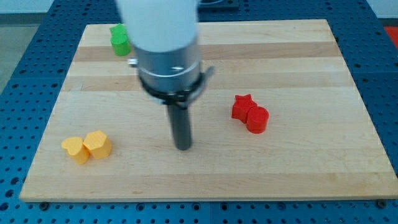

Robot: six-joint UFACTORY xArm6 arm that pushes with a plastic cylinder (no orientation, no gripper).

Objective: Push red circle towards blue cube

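Note:
The red circle [257, 119] lies right of the board's centre, touching a red star [242, 106] on its upper left. My tip [183, 147] rests on the board well to the left of the red circle, with bare wood between them. No blue cube shows in the view; the arm's wide body [163, 43] hides part of the board's top middle.
Two yellow blocks [87, 147] sit together at the view's lower left. A green block [119, 40] sits at the top left, partly behind the arm. The wooden board [311, 168] lies on a blue table.

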